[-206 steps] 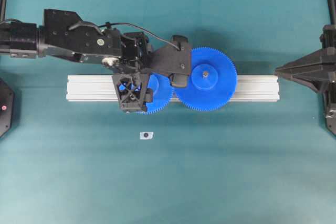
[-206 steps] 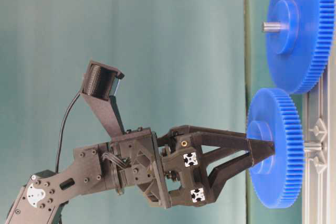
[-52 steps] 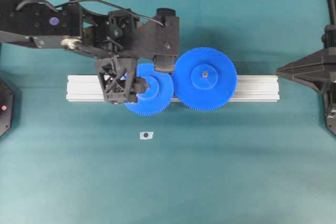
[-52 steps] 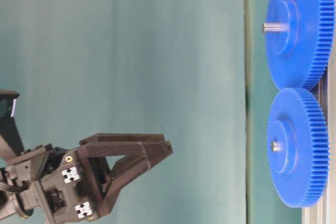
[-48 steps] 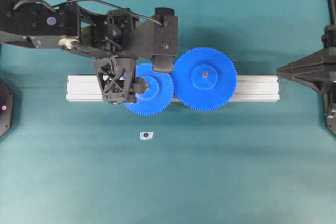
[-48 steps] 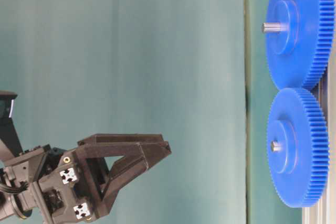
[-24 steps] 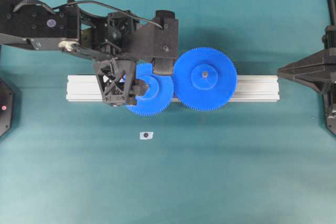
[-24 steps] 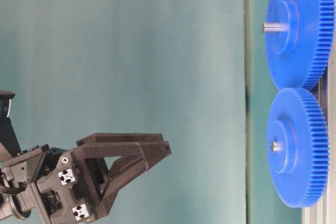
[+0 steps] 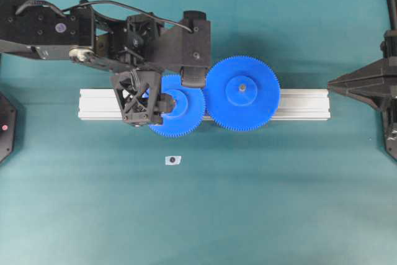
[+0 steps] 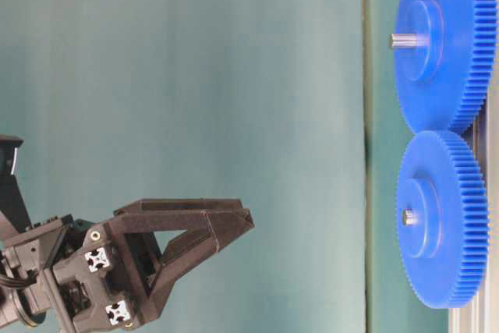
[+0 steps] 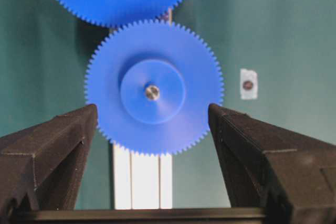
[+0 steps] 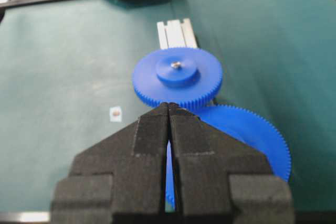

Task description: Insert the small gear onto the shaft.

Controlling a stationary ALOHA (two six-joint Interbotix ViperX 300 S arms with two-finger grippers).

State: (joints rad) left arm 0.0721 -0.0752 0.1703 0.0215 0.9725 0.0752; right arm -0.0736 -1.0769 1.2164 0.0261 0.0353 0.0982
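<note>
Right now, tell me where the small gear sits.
In the overhead view, the small gear sits left of centre on the aluminium rail, with a pin tip showing at its hub. Its teeth meet the larger gear on its right.

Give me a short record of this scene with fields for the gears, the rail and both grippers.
small gear: seated on rail, silver pin tip showing at its hub
large gear: on rail, teeth meeting the small gear's
rail: flat on green table
left gripper: open, empty, clear of the small gear
right gripper: shut, empty, at the table's edge
</note>
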